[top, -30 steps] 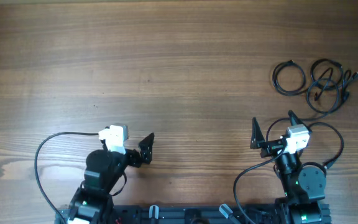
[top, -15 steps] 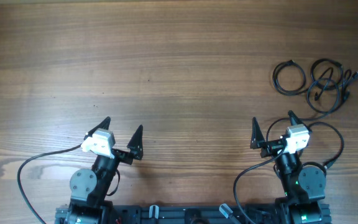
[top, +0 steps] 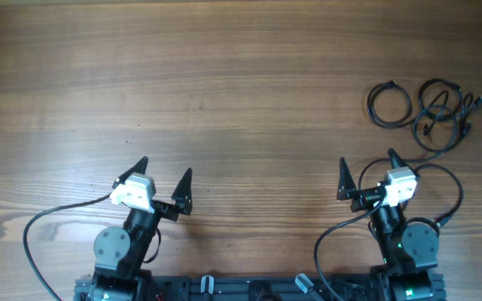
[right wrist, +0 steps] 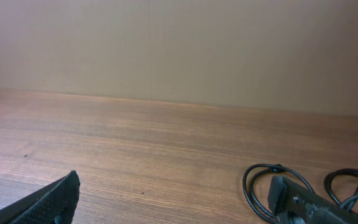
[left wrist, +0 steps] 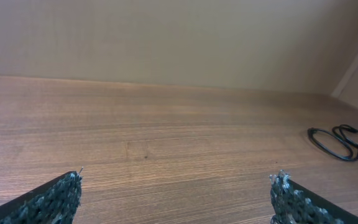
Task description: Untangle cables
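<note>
The cables lie at the table's far right in the overhead view: one thin black cord coiled in a small round loop (top: 389,105), and beside it a looser bunch of black loops with plug ends (top: 442,113). The round loop shows in the right wrist view (right wrist: 260,186) and the cables show far right in the left wrist view (left wrist: 344,138). My left gripper (top: 162,178) is open and empty near the front left. My right gripper (top: 366,169) is open and empty, in front of the cables and apart from them.
Thicker black wires curve from each arm's base, one at the front left (top: 44,224) and one around the right arm (top: 450,201). The wooden table (top: 224,92) stretches wide between the arms and the back edge. A wall stands behind the table.
The left arm rose from a lower pose and tilted its gripper up, with its open fingers now pointing away from the base. It has held still for the last half second. The right arm has not moved.
</note>
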{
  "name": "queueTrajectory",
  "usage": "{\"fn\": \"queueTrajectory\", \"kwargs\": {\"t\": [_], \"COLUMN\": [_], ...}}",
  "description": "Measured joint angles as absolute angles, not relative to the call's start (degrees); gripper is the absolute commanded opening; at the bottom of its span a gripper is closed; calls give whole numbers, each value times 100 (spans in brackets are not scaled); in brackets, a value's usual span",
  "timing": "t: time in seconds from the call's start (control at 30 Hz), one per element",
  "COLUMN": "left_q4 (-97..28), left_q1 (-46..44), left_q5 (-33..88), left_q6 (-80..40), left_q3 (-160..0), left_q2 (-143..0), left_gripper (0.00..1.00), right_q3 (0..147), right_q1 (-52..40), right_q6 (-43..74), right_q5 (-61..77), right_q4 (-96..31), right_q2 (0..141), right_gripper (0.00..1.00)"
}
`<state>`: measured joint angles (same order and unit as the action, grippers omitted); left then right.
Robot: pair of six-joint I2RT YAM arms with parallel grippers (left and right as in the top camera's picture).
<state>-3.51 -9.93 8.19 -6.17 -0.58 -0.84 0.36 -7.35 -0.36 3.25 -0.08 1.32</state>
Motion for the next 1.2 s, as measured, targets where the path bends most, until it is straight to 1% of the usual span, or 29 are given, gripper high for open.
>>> {"fn": "queueTrajectory", "kwargs": {"t": [0.17, 0.33, 1.2], "left_q4": [-353, -351, -349], "left_q1": [-921, -233, -213], "left_q5": [799, 829, 840], "left_q6": [-607, -757, -764], "left_q3": [-58, -58, -58], "left_q2": [-84, -84, -84], "left_gripper": [100, 100, 100], "right_q3": [36, 36, 36], "right_q1": [-735, -735, -735], "right_q6": [-36, -36, -36], "right_q5": [325, 325, 325], "right_q4": [-8, -8, -8], "right_q2": [132, 130, 132], "right_gripper": [100, 100, 100]}}
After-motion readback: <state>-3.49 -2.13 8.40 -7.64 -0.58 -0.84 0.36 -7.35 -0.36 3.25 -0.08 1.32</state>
